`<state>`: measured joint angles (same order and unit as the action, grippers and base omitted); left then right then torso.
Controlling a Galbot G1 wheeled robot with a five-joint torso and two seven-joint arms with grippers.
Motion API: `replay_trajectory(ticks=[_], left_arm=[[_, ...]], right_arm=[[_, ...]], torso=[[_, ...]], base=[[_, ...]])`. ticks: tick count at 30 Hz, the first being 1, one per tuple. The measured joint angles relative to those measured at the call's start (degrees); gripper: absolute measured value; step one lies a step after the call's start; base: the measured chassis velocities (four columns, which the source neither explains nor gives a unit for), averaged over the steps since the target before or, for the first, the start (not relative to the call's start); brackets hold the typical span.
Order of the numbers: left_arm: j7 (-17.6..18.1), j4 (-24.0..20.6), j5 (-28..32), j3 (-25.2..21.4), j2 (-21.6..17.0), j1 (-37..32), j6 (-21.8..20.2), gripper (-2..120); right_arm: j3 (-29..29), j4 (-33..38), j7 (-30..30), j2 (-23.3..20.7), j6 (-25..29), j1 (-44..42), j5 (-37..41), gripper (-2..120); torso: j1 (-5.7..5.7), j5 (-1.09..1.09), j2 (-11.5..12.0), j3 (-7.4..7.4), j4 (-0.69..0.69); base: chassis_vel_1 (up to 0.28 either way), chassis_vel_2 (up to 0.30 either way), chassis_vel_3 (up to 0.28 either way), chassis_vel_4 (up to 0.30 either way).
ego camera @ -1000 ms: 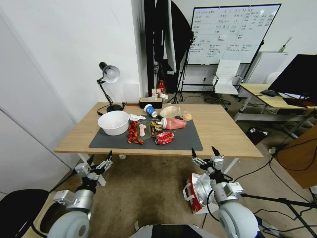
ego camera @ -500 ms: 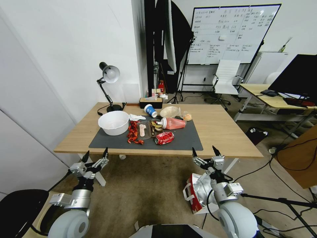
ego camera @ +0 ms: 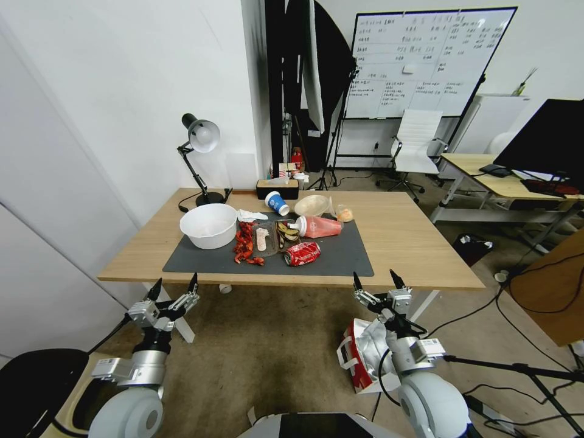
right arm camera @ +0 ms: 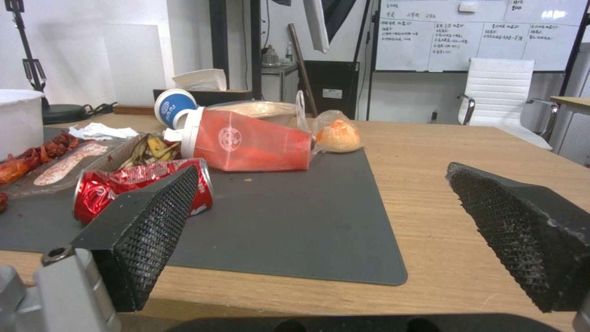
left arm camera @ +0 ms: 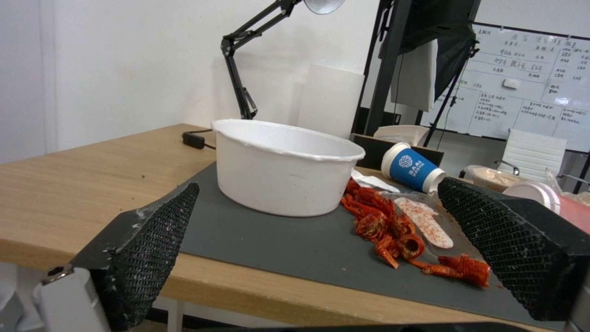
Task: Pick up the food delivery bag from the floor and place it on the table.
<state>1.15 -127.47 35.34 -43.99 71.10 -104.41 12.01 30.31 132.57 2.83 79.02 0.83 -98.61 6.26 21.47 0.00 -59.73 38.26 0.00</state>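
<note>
The food delivery bag (ego camera: 358, 354), white with red sides and foil lining, stands on the floor (ego camera: 274, 347) in front of the table's right half, partly hidden behind my right arm. The table (ego camera: 413, 243) is light wood with a dark grey mat (ego camera: 340, 258). My right gripper (ego camera: 375, 278) is open above the bag at the table's front edge, facing the mat (right arm camera: 295, 221). My left gripper (ego camera: 176, 283) is open and empty near the table's front left leg. It faces the white bowl (left arm camera: 286, 170).
On the mat lie a white bowl (ego camera: 208, 224), crayfish shells (ego camera: 245, 246), a crushed red can (ego camera: 302, 253) and a red cup (ego camera: 319, 227). The table's right part is bare wood. Cables (ego camera: 474, 310) and a tripod leg (ego camera: 517, 369) cross the floor at right.
My left gripper has shifted a little to the left, still open. The right gripper and the bag have stayed where they were.
</note>
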Motion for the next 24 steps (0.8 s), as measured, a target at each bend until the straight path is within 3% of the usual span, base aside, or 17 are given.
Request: replay_trajectory(ticks=[16, 24], left_arm=[[-0.1, 0.4, -0.3, 1.1, 0.3, -0.4, 0.1, 100], [-0.2, 0.7, -0.7, 1.6, 0.2, -0.6, 0.1, 100]], right_arm=[[-0.5, 1.0, 2.7, 0.9, -1.6, -0.9, 0.3, 100], [-0.4, 0.9, 0.6, 1.5, -3.5, -1.2, 0.1, 100]], torso=[[-1.97, 0.00, 4.5, -2.50, 0.00], [-3.08, 0.00, 7.0, -3.95, 0.00]], base=[[0.000, 0.000, 0.000, 0.000], [0.000, 0.000, 0.000, 0.000]])
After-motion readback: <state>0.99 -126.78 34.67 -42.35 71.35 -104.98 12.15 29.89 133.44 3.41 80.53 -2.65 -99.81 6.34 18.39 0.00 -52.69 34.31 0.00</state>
